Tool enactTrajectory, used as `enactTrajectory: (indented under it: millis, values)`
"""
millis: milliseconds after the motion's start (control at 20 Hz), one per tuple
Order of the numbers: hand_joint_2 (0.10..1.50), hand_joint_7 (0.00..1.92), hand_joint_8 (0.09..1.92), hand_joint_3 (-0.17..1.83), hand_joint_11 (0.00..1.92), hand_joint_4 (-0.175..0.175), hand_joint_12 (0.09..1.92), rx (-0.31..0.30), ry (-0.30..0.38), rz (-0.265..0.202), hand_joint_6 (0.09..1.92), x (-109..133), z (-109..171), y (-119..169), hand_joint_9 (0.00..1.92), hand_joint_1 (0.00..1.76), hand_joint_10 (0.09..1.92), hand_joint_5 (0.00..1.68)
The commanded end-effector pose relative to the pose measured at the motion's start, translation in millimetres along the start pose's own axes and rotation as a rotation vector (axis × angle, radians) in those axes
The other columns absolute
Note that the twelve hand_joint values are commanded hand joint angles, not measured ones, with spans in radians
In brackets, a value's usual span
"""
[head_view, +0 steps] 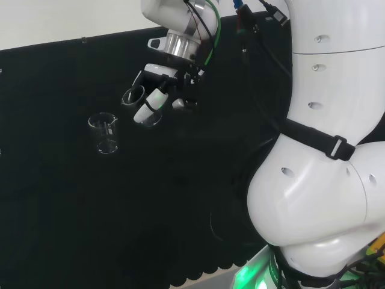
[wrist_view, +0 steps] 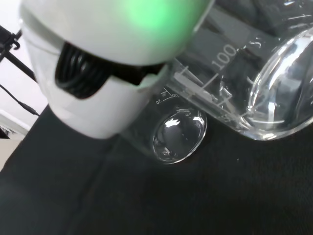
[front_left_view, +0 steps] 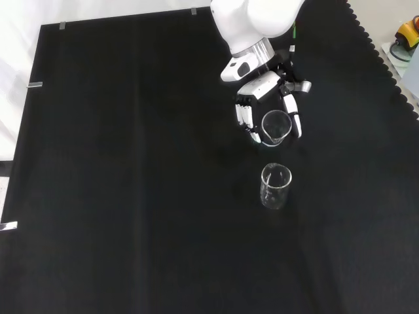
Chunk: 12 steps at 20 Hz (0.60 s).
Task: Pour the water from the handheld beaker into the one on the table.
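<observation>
The hand point(head_view: 157, 96) hangs above the black cloth with its fingers and thumb curled round a clear glass beaker point(head_view: 133, 96). In the front view the hand point(front_left_view: 262, 85) comes in from the top; fingers point(front_left_view: 247, 121) lie to the left of the held beaker point(front_left_view: 275, 127) and the thumb to its right. A second clear beaker point(front_left_view: 275, 186) stands upright on the cloth just below it, apart from it. In the head view this table beaker point(head_view: 104, 133) stands left of and lower than the hand. In the wrist view the held beaker point(wrist_view: 254, 83) is close, with the table beaker point(wrist_view: 178, 134) beyond it and a blurred white part of the hand point(wrist_view: 112, 49). Whether either holds water is unclear.
The arm's big white links point(head_view: 325, 180) stand at the right of the head view. The cloth's scalloped edge point(front_left_view: 386, 59) runs down the right of the front view, with a yellow object point(front_left_view: 409, 31) beyond it. Small metal clips point(front_left_view: 36, 84) sit at the cloth's left edge.
</observation>
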State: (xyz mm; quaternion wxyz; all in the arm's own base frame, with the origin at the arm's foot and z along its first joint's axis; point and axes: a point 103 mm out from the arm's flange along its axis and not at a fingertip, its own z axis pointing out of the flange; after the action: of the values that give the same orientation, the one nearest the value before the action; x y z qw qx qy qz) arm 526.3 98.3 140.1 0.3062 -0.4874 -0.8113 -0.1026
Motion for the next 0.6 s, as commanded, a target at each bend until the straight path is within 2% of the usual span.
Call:
enactTrajectory:
  millis: [50, 600]
  values:
    - [0.68, 1.53, 0.30, 0.48, 1.16, -0.175, 0.77, 0.021, -0.061, -0.002, 0.28, 11.5, -2.3, 3.9, 1.50, 1.43, 0.09, 1.42]
    - [0.66, 1.54, 0.26, 0.51, 1.18, -0.175, 0.77, 0.067, -0.131, 0.014, 0.28, 28.7, 0.1, 11.9, 1.52, 1.43, 0.09, 1.42]
